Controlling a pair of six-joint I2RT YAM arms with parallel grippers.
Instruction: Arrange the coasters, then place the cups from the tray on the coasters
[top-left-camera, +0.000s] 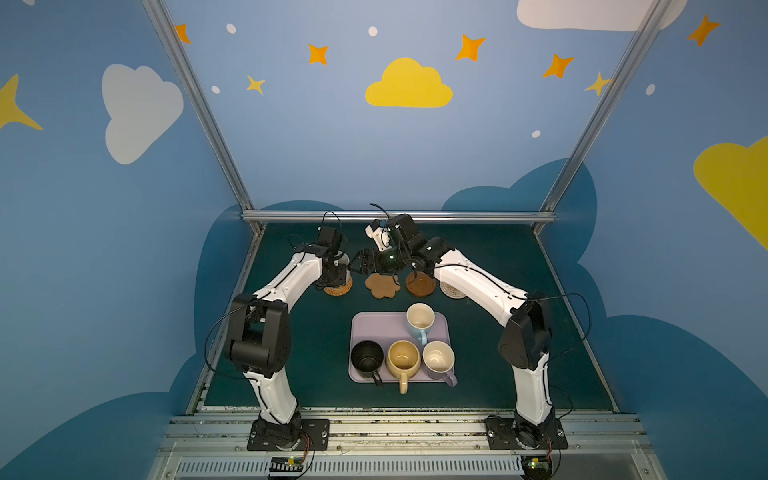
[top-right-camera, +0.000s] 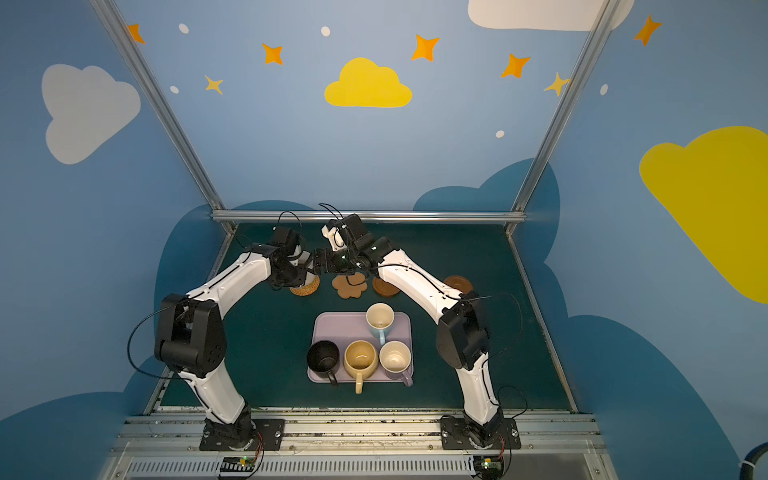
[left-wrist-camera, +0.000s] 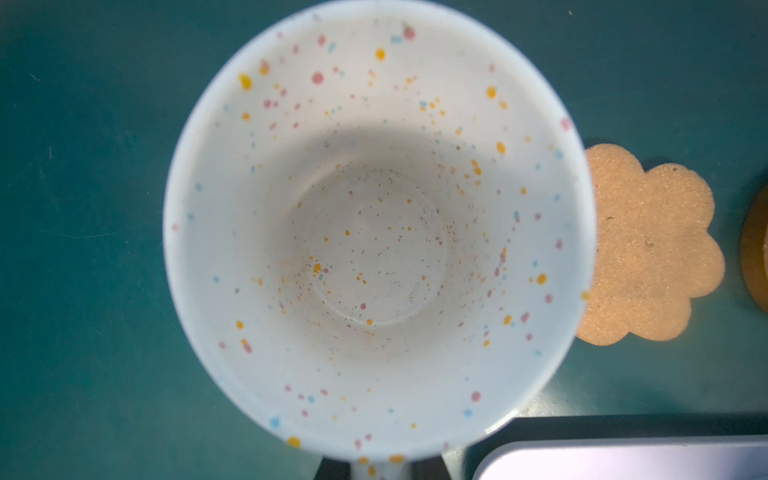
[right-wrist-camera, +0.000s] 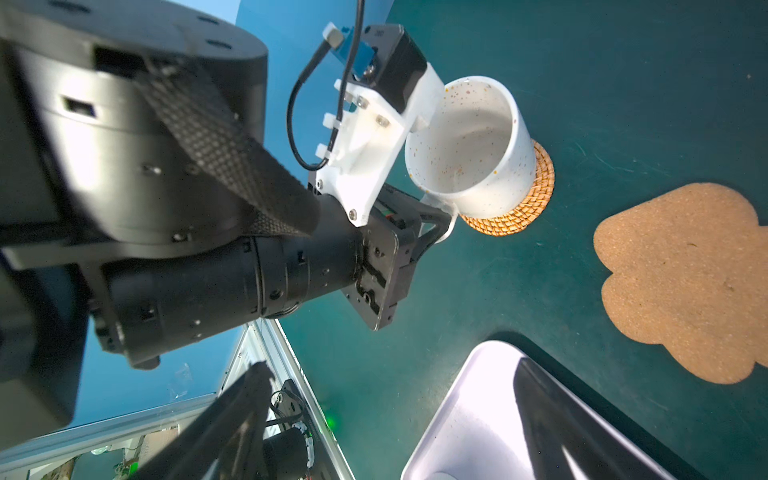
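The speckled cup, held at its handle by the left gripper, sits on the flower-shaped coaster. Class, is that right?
No. The speckled cup, held at its handle by the left gripper, sits on the tan woven round coaster; the right wrist view shows it. The flower-shaped coaster lies bare.

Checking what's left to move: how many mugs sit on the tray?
4: the light blue mug at the tray's far edge, and along its near edge the black mug, mustard mug and lilac mug. None hidden.
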